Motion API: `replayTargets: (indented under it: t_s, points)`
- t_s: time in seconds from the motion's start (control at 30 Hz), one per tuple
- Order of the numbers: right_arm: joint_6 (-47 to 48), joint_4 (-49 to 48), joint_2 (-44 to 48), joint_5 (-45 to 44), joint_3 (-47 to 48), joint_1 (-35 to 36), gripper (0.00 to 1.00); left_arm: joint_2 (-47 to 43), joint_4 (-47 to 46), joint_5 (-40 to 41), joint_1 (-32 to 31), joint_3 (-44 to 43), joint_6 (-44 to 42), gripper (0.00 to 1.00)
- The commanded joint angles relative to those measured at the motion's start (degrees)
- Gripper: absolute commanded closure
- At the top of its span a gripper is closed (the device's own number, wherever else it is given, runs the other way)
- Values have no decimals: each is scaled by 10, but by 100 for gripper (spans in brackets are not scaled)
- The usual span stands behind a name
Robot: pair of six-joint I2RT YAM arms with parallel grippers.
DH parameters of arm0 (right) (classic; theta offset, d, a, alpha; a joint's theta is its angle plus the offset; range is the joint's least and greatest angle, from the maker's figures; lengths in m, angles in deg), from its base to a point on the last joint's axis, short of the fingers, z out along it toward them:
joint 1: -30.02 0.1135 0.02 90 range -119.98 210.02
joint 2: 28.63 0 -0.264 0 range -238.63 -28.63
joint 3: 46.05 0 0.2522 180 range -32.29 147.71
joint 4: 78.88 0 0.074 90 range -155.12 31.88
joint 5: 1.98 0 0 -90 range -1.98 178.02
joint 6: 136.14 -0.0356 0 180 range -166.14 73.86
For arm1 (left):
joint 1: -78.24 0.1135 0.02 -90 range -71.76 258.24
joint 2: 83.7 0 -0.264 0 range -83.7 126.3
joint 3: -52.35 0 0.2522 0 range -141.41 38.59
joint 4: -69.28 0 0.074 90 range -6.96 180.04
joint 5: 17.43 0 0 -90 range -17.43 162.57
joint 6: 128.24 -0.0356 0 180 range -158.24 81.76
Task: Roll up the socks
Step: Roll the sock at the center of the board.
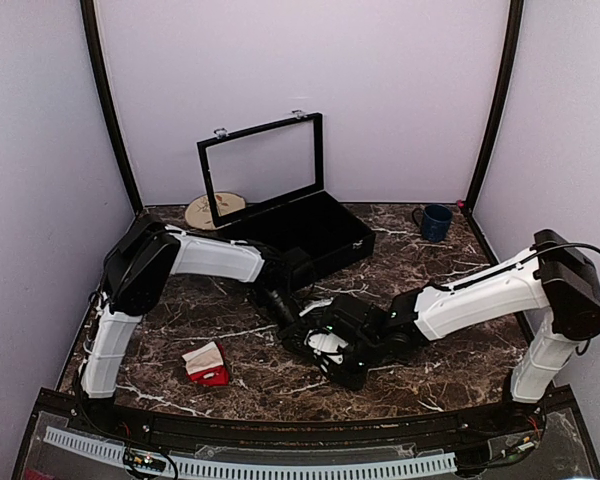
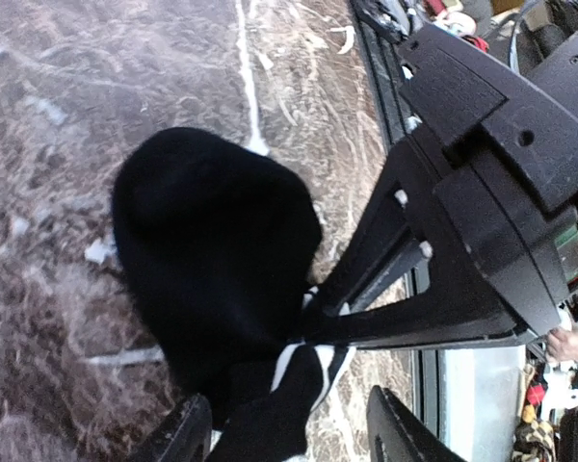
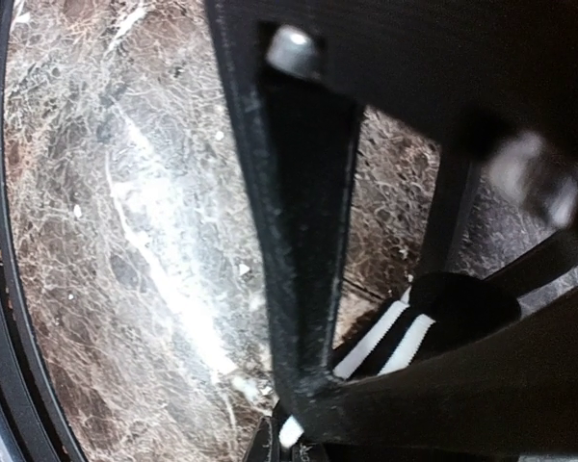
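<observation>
A red sock point(image 1: 211, 368) with a cream-white cuff lies folded on the marble table at the front left, apart from both grippers. At the table's middle both grippers meet over a black sock with white stripes point(image 2: 212, 279). My right gripper point(image 1: 328, 348) is shut, pinching the striped part of the black sock point(image 3: 395, 339); its closed tips show in the left wrist view point(image 2: 313, 332). My left gripper point(image 2: 289, 438) is open, its fingers point(image 2: 183, 435) spread on either side of the sock's striped end; in the top view it sits at the middle point(image 1: 295, 322).
A black case point(image 1: 310, 238) with its glass lid raised stands at the back centre. A round wooden disc point(image 1: 213, 210) lies behind its left side. A blue mug point(image 1: 435, 222) stands at the back right. The table's front rail point(image 1: 280, 440) runs along the near edge.
</observation>
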Motion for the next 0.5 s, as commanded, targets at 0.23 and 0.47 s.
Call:
replayTargets:
  t_s: [0.23,0.47]
  points:
    - [-76,37,-9,37,-43,-31,100,-76,-105,180,9,137,55,41]
    - [-107,30,-7,79,-54,-45,100,-116,-169,216,9,190,60,41]
